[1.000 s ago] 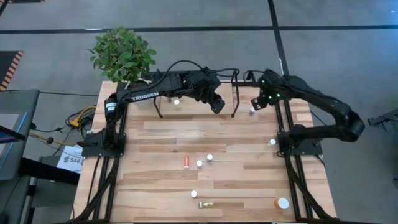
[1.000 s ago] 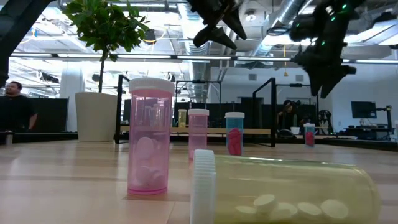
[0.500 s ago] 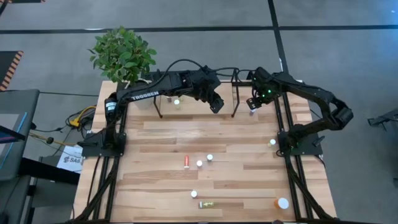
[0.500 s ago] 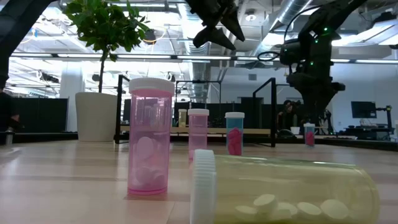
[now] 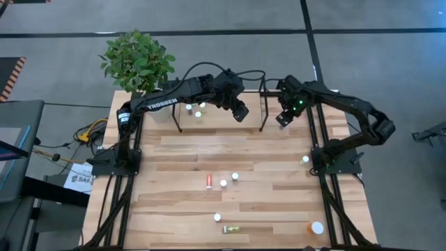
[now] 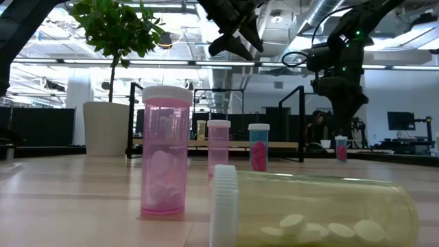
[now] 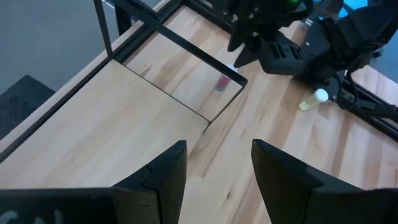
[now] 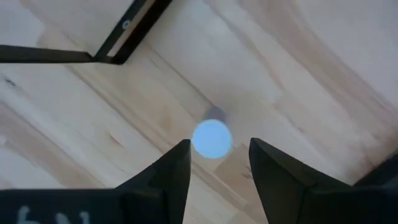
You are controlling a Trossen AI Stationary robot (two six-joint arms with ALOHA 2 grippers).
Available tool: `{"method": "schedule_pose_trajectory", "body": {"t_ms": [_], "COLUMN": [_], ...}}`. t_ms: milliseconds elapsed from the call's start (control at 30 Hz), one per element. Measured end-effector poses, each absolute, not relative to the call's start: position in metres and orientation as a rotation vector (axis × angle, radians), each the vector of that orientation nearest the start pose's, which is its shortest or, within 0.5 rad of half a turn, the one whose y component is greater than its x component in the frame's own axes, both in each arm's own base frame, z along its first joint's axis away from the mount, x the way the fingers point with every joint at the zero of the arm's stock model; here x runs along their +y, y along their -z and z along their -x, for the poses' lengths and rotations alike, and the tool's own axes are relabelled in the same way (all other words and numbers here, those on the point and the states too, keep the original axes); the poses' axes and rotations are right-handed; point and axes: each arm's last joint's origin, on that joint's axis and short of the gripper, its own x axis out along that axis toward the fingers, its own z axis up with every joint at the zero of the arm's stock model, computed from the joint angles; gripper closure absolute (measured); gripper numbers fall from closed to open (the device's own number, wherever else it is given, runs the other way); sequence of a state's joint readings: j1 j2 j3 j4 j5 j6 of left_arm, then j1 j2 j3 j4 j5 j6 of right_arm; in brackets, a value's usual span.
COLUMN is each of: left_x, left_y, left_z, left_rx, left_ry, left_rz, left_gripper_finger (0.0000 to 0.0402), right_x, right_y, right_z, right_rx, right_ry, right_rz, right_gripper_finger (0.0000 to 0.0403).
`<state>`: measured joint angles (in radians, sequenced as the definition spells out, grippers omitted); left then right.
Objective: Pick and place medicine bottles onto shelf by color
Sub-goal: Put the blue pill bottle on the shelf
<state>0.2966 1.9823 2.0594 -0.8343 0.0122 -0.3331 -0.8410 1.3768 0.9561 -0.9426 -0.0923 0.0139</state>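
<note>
Three bottles [image 5: 194, 110] stand on the shelf [image 5: 216, 117]; about eight wait on the surface [image 5: 279, 167]. Left claw [image 5: 240, 111] hovers over the shelf, parted, empty. Right claw [image 8: 214, 163] hangs beside the shelf's end, parted above a white-capped bottle [image 8: 212, 138].

From above, the bottle by the right gripper [image 5: 282, 120] is partly covered by the arm — can only just see it there. On the shelf [image 5: 216, 118] the three bottles [image 5: 195, 109] are just pale dots, colour unreadable. The lying yellow bottle [image 6: 312, 209] in the low view runs off the bottom edge, and the far shelf bottle [image 6: 201, 130] is too small to tell.
</note>
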Motion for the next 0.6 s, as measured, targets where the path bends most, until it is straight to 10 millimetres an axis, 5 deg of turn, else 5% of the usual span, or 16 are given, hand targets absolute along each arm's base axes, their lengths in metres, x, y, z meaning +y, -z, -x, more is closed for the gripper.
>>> {"method": "schedule_pose_trajectory", "body": {"t_ms": [600], "left_x": [0.126], "left_y": [-0.354], "left_z": [-0.414], "left_rx": [0.750], "left_ry": [-0.397], "left_rz": [0.430], "left_gripper_finger": [0.0235], "right_x": [-0.170], "right_y": [-0.201], "right_z": [-0.185], "right_rx": [1.338], "right_ry": [0.576], "right_rz": [-0.570], "right_gripper_finger": [0.0192]}}
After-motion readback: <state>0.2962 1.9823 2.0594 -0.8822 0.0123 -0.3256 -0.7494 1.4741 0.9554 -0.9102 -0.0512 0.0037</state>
